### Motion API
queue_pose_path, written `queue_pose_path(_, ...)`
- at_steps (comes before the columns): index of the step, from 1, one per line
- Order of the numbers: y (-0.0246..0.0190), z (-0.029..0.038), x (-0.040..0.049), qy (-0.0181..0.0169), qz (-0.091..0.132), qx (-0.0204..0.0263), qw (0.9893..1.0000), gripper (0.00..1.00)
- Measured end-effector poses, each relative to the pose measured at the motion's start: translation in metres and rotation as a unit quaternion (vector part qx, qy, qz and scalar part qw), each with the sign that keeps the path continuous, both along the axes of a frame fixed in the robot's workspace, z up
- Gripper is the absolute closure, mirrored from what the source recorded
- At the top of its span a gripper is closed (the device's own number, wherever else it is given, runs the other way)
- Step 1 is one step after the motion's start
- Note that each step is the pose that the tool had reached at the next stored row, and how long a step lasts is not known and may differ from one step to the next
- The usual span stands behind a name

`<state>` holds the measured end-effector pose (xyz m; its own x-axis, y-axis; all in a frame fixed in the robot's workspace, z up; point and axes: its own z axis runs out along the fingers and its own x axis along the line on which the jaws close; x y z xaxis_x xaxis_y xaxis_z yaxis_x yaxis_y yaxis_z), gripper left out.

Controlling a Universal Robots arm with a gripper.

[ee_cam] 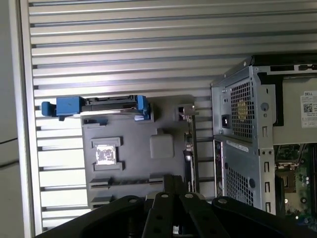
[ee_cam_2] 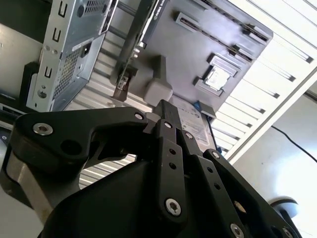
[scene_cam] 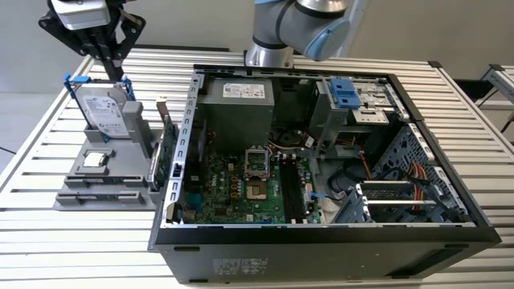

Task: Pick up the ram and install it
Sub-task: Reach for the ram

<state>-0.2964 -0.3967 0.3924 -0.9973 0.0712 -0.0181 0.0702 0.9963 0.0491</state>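
Note:
My gripper (scene_cam: 120,72) hangs over the far end of the grey parts holder (scene_cam: 72,201), just above the upright hard drive (scene_cam: 105,111). Its black fingers (ee_cam_2: 166,111) are pressed together with nothing visible between them. In the first wrist view the gripper (ee_cam: 168,181) is over the holder's long slots. A thin dark strip on edge in one long slot (scene_cam: 100,179) (ee_cam: 133,182) may be the ram; I cannot tell for certain. The open computer case (scene_cam: 321,238) lies to the exterior view's right, its motherboard (scene_cam: 241,186) exposed with dark memory slots (scene_cam: 293,186).
A green expansion card (scene_cam: 166,150) stands between holder and case wall. A processor chip (scene_cam: 95,159) lies flat on the holder. The arm's base (scene_cam: 269,54) stands behind the case. A slatted metal table (scene_cam: 72,241) carries everything; a blue-tabbed drive cage (scene_cam: 345,93) sits inside the case.

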Motion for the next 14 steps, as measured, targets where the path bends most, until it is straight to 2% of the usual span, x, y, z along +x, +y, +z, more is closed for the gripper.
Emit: queue_pose_path(14, 0.0, 0.0, -0.0119, 0.0, 0.0, 0.0, 1.0, 1.0)
